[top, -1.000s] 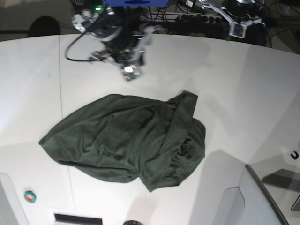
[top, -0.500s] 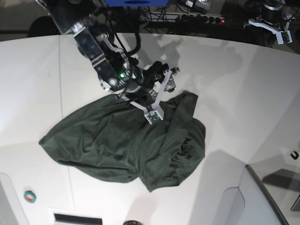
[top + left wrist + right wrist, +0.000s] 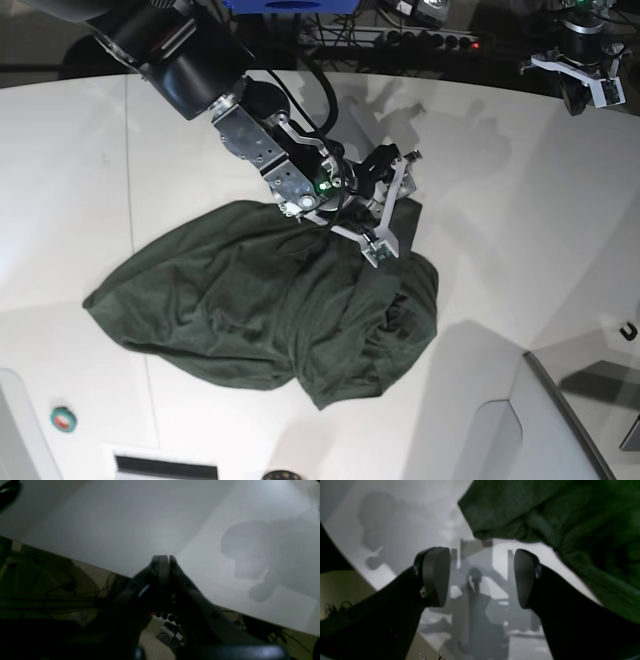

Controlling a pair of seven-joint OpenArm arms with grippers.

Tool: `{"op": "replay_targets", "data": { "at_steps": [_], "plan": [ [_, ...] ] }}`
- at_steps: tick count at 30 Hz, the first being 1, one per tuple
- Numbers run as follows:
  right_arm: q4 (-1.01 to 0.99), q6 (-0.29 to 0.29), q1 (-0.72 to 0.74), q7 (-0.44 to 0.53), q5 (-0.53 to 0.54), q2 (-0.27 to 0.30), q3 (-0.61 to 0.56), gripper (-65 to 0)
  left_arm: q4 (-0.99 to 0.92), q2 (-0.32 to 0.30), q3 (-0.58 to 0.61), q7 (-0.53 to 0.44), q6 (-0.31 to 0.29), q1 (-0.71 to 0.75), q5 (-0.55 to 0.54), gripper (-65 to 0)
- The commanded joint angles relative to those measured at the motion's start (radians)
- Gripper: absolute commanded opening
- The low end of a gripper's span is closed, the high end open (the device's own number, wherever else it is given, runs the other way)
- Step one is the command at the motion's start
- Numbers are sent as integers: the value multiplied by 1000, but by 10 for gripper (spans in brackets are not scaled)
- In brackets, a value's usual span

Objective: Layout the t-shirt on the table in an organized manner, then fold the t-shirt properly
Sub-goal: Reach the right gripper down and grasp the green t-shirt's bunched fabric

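Two arms work over the white table (image 3: 520,200). Toward the left and middle of the base view, the crumpled dark green t-shirt (image 3: 270,300) lies in a heap. Above its upper right corner hangs the right gripper (image 3: 392,205), jaws spread apart and empty, the cloth's edge just beyond its fingertips (image 3: 437,576). Far to the right, at the table's back edge, the left gripper (image 3: 590,85) hangs with jaws pressed together, holding nothing.

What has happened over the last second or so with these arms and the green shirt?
The right claw swung from the table's far edge down to the t-shirt's upper right corner and opened, gripping nothing yet. The left claw, shut, shifted right along the far edge. The shirt lies unmoved.
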Motion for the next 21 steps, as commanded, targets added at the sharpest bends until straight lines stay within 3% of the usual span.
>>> {"op": "replay_targets", "data": {
  "at_steps": [1,7,10,12,16,21],
  "plan": [
    [-1,5,28,29,-1,-12,1,-282,13,-7,-9,-23,5,13,-1,-650],
    [-60,8,78,74,-1,-13,-1,-282,11,-3,-9,-23,5,14,-1,-650],
    [3,7,94,57,-1,-7,1,-291,11,-3,-9,-23,5,14,-1,-650],
    [138,7,91,-15,-1,34,19,-375,11,-3,-9,-23,5,14,-1,-650],
    [289,5,73,-152,-8,79,154,-632,10,-1,-9,-23,5,14,-1,-650],
    [140,10,78,-124,-8,91,309,-641,-16,-1,-9,-23,5,14,-1,-650]
  ]
}}
